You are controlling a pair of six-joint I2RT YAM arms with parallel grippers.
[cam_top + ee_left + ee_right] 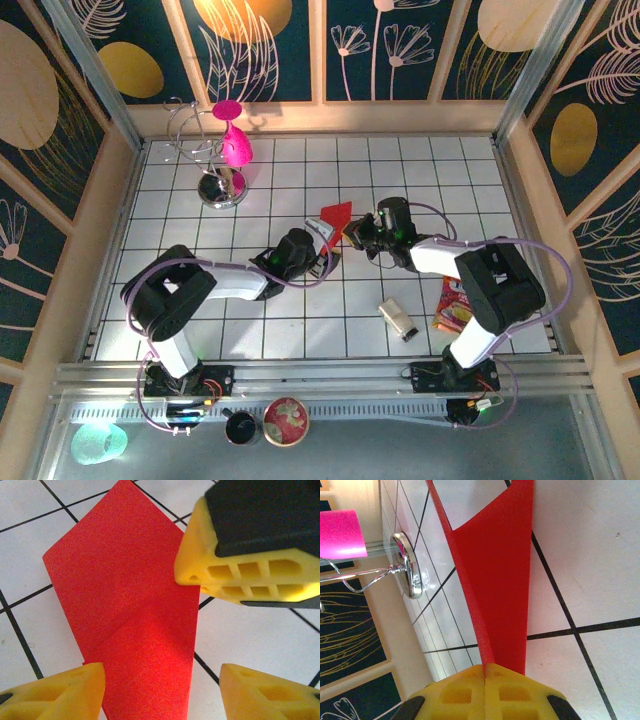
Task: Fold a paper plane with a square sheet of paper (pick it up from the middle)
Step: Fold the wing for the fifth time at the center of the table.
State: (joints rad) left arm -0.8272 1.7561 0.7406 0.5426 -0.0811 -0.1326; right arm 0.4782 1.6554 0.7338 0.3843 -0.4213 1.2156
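From above, you see the red sheet of paper [337,216] above the white tiled table [260,340] just past centre. Its long axis runs roughly 12 to 6 o'clock, with the broad end toward 12 and the narrow end toward 6, between the two grippers. The left gripper [322,250] sits at the sheet's 7 o'clock, and the right gripper [353,235] touches it at 5 o'clock. At 10 o'clock from the sheet, well apart, a magenta goblet [236,145] hangs tilted on a chrome wire stand [220,188]; you cannot tell whether anything is in it. A printed snack packet [455,303] lies at 4 o'clock, its lettering too small to read. On the near ledge stand a black cup [240,428] and a round red dish [286,420]; their contents can't be made out.

In your left wrist view the sheet is held up, bent and plain, with no print. It points from 12 down to 6, has a corner at 9 o'clock, and carries a diagonal crease across its lower half. Your own yellow fingertips [55,695] stand well apart at the bottom — one over the paper's left edge, the other over bare tile, gripping nothing. The right gripper's yellow fingers [235,570] meet the sheet's edge at 2 o'clock.

In your right wrist view the jaws are pressed together at 6 o'clock — clamped on the side edge of the sheet [495,580]. The sheet rises toward 12, its two layers spreading apart. The goblet and the stand's base sit at 9 o'clock.
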